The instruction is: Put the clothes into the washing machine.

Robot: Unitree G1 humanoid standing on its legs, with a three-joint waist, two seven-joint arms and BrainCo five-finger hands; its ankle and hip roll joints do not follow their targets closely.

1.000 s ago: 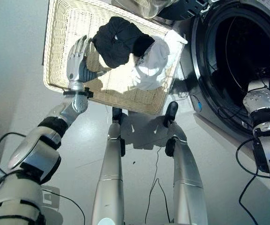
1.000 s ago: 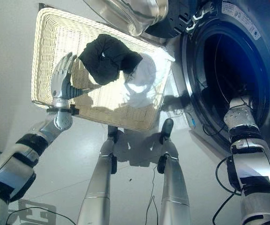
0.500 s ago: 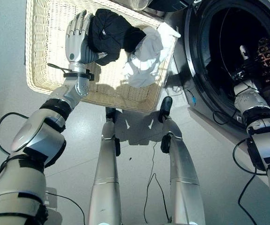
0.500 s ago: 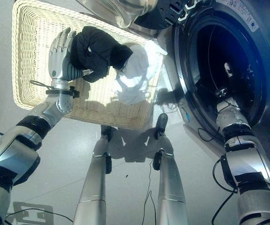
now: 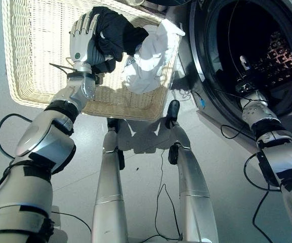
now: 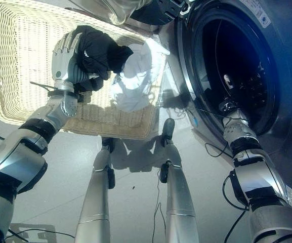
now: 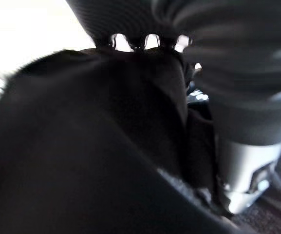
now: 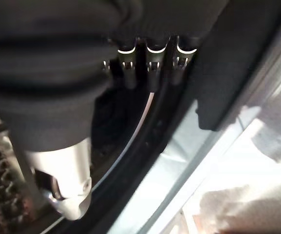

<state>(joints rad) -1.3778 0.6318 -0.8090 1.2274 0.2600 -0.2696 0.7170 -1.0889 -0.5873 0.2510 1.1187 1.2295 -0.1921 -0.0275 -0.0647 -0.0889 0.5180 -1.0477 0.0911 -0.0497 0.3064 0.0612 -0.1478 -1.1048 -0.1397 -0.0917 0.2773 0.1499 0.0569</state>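
A pale grey floor [image 5: 146, 152] carries a shallow cream wicker basket [image 5: 29, 50] and, just beside the basket's right end, a front-loading washing machine [image 6: 282, 76] with its round door opening [image 5: 247, 45] dark and uncovered. The robot's left hand [image 5: 82, 38] reaches into the basket and lies against the left side of a crumpled black garment [image 5: 116, 31], which sits in the basket's far right part; the fingers [image 5: 85, 21] are fairly straight along the cloth, while the thumb shows against it, but whether the hand is grasping the garment cannot be told. In the left wrist view the black cloth presses right up against the hand. A white garment [image 5: 148, 55] lies bunched just to the right of the black one, touching it and draped up over the basket's right rim. The right hand [image 5: 243, 66] is inside the washing machine's opening, above the lower door rim, with its fingers extended and released, holding nothing.
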